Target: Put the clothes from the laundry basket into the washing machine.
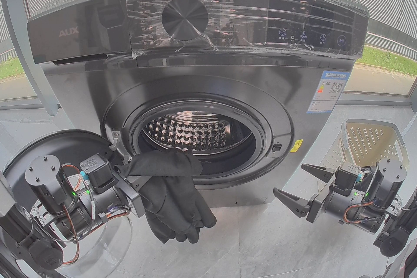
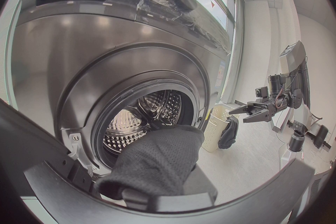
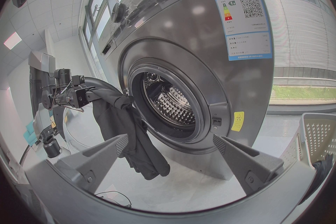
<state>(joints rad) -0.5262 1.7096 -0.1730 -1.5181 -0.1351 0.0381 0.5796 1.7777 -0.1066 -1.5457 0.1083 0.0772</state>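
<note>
Left gripper (image 1: pixel 141 182) is clamped shut on a bunched fold of the black garment (image 1: pixel 173 196), right at the near-left rim of the washing machine (image 1: pixel 226 74). I can't tell whether cloth and rim actually touch. The drum mouth (image 1: pixel 197 135) is wide open and the door (image 1: pixel 56 148) is swung out to the left. Most of the garment dangles in a long tail toward the floor. It looks light, soft and thoroughly limp, a mesh-like knit by the left wrist view, so a pinch on a gathered fold should hold. That trailing tail could drag over the lip unless it's carried well inside. Over on the right, the right gripper (image 1: pixel 290 180) is spread wide and empty, beside the laundry basket (image 1: pixel 347 131) (another dark piece (image 2: pixel 229 132) is draped over its side).
</note>
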